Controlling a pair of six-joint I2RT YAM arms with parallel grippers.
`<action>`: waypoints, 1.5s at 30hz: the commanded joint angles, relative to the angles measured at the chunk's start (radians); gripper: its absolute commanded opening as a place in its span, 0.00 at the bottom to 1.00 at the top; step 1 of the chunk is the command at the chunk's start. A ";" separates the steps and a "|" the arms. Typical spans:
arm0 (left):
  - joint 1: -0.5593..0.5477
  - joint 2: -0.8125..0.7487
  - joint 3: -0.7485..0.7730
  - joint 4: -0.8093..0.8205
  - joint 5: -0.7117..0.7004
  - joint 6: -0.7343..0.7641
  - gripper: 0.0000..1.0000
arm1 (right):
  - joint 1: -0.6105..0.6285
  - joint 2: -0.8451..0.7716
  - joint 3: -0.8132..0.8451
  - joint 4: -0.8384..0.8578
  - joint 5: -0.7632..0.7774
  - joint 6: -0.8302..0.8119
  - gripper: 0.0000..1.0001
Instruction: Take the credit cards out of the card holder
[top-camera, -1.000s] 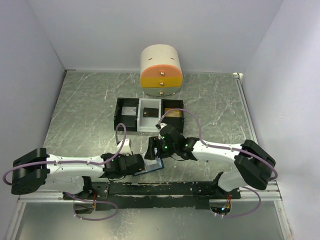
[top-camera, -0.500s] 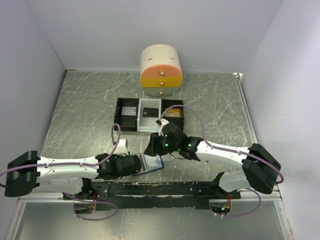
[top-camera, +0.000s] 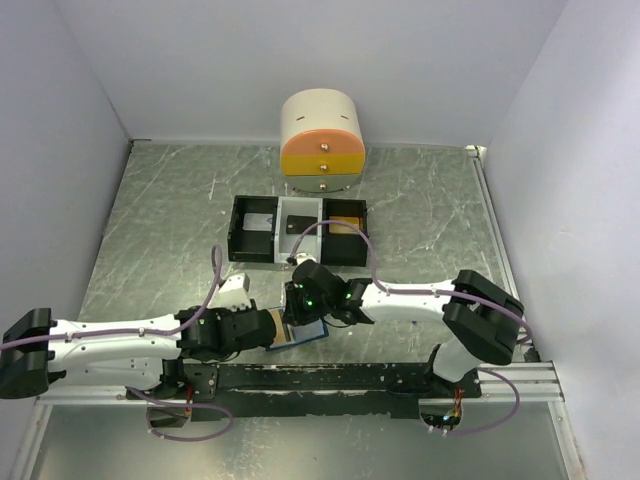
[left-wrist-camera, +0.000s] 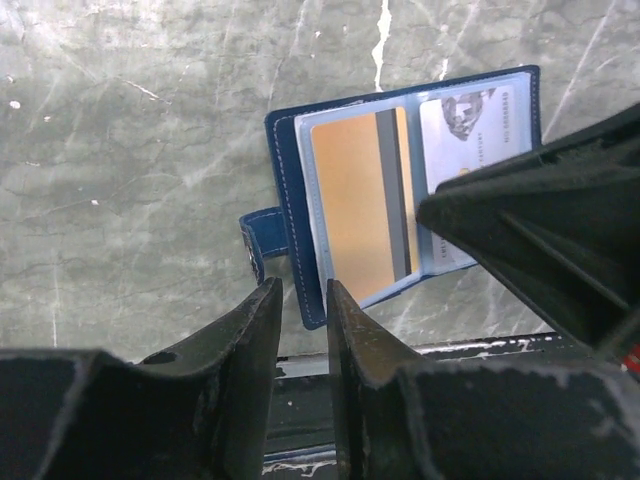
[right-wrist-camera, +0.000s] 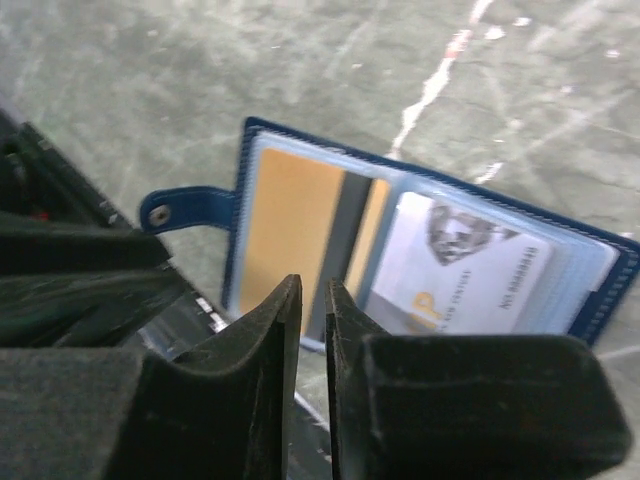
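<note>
Leftward and nearer the arm bases the right gripper (top-camera: 298, 305) has swung since a second ago, its jaws drawn in from wide. From above, it hangs over the small blue folding card holder (top-camera: 310, 334), which lies open on the grey marbled table (top-camera: 150, 220), with the left gripper (top-camera: 268, 328) at its left edge.

From the left wrist, the left gripper (left-wrist-camera: 300, 290) shows a narrow, empty gap at the card holder's (left-wrist-camera: 285, 190) near edge, beside the blue clasp tab (left-wrist-camera: 262, 228). A tan-gold credit card (left-wrist-camera: 345, 200) and a white credit card (left-wrist-camera: 470, 130) sit in the pockets.

From the right wrist, the right gripper (right-wrist-camera: 312, 287) is nearly closed over the tan-gold credit card (right-wrist-camera: 290, 220), with the white credit card (right-wrist-camera: 460, 270) beside it in the card holder (right-wrist-camera: 590, 262); whether it pinches anything I cannot tell.
</note>
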 joint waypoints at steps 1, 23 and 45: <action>-0.008 -0.022 -0.008 0.067 -0.020 0.034 0.37 | 0.000 0.050 -0.004 -0.085 0.146 -0.020 0.15; -0.006 0.078 -0.037 0.309 0.041 0.134 0.59 | -0.013 0.006 -0.157 0.106 0.168 0.119 0.25; 0.030 -0.087 -0.040 0.527 0.201 0.292 0.61 | -0.027 -0.098 -0.243 0.233 0.148 0.151 0.32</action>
